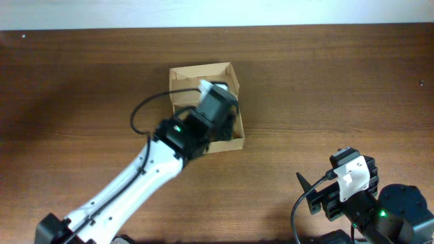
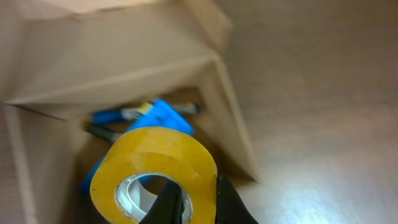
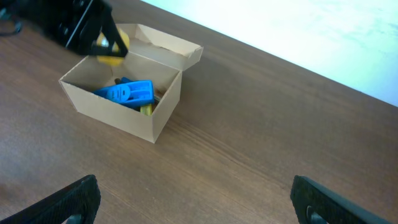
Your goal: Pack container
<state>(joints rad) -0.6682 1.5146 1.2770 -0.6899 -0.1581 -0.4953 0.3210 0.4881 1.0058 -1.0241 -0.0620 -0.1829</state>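
The tan cardboard box (image 1: 230,141) stands open at the table's back middle, its flap lid up; it also shows in the right wrist view (image 3: 163,106) and the left wrist view (image 2: 231,118). My left gripper (image 2: 198,202) is shut on a yellow tape roll (image 2: 155,155), one finger through its hole, holding it over the box opening. The roll shows in the right wrist view (image 3: 114,46). Inside the box lie a flat blue plastic case (image 3: 127,93) and markers (image 2: 124,114). My right gripper (image 3: 194,199) is open and empty over bare table at the front right.
The brown wooden table (image 1: 325,88) surrounds the box. My left arm (image 1: 135,179) stretches diagonally from the front left to the box. The right arm's base (image 1: 357,242) sits at the front right corner.
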